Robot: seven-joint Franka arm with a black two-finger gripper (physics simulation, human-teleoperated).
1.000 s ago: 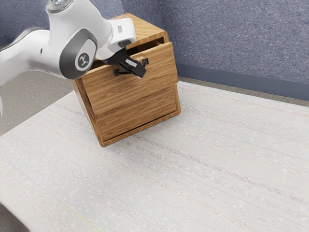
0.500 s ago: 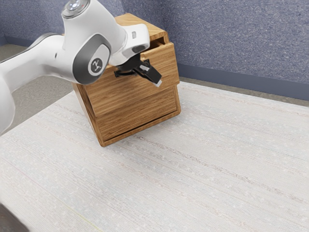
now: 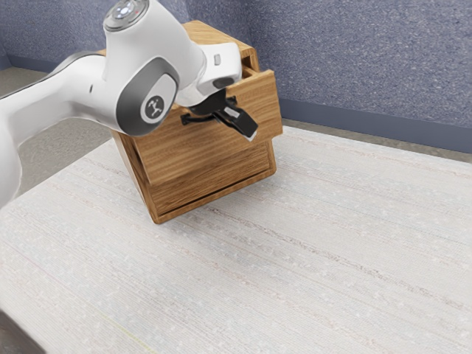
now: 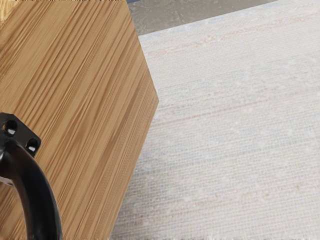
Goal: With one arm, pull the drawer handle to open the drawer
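Note:
A small wooden cabinet [image 3: 208, 35] stands tilted at the back of the table, with two drawers in its front. The top drawer [image 3: 193, 150] is pulled out a little, its front standing proud of the lower drawer [image 3: 212, 179]. My black gripper [image 3: 240, 120] is at the top drawer's black handle [image 3: 192, 117], fingers close together around it. In the wrist view the handle [image 4: 29, 186] curves down from its screw mount on the drawer front [image 4: 80, 100], just beneath my hand.
The pale table [image 3: 310, 251] stretches wide in front of the cabinet and toward the exterior view's right. A blue-grey wall [image 3: 369, 51] with a dark baseboard runs behind. My white arm [image 3: 88, 81] covers the cabinet's left side.
My gripper has moved toward the exterior view's right and slightly down, with the handle. The top drawer has slid further out of the cabinet.

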